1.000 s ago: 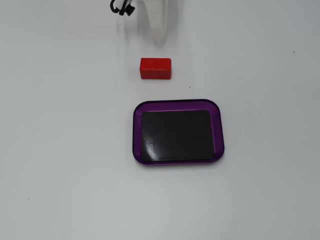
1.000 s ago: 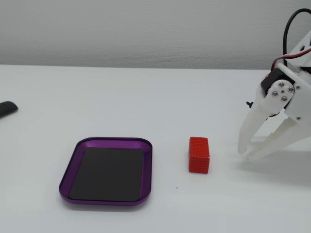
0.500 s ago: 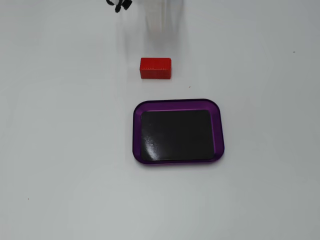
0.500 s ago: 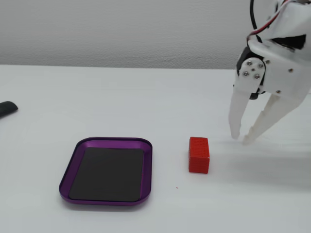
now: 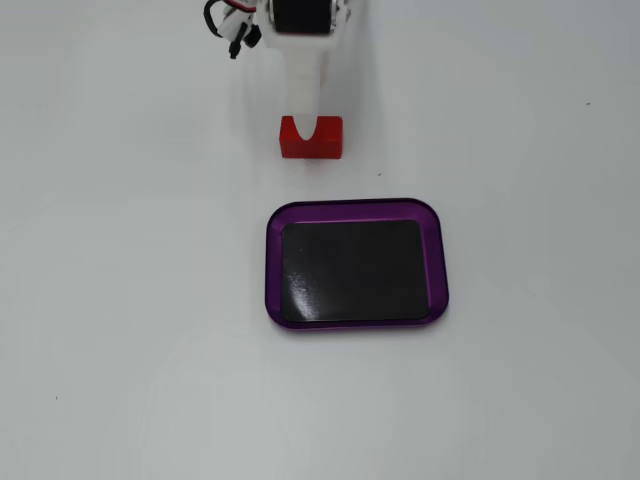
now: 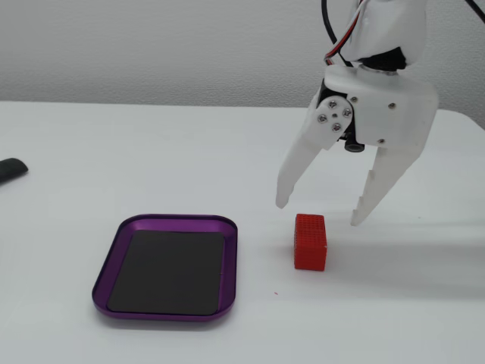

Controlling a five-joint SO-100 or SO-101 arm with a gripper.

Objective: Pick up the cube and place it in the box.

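A: Where is the cube (image 6: pixel 310 241) right now?

B: It sits on the white table (image 6: pixel 114 167), just beside the box (image 6: pixel 102 277) but apart from it; in the fixed view from the side it lies to the right of the box, and in the fixed view from above the cube (image 5: pixel 325 143) lies past the box's far rim (image 5: pixel 352 207), with a strip of bare table between them.

A: Anything in the box?

B: Only its glossy black bottom shows inside the purple rim; the cube is outside it, resting on the table.

A: And the tool?

B: The tool (image 6: pixel 318 214) hangs over the cube with its jaws spread wide; in the side view 1 fingertip (image 6: pixel 282 199) ends left of the cube and the other fingertip (image 6: pixel 359 216) ends right of it, both above the cube's top face; neither touches it, and the tool carries nothing. From above, the tool (image 5: pixel 304 125) covers part of the cube's far edge.

A: What else is on the table?

B: 1 dark object (image 6: pixel 11 170) at the left edge of the side view, well apart from the box; it is cut off by the frame, so I cannot tell what it is.
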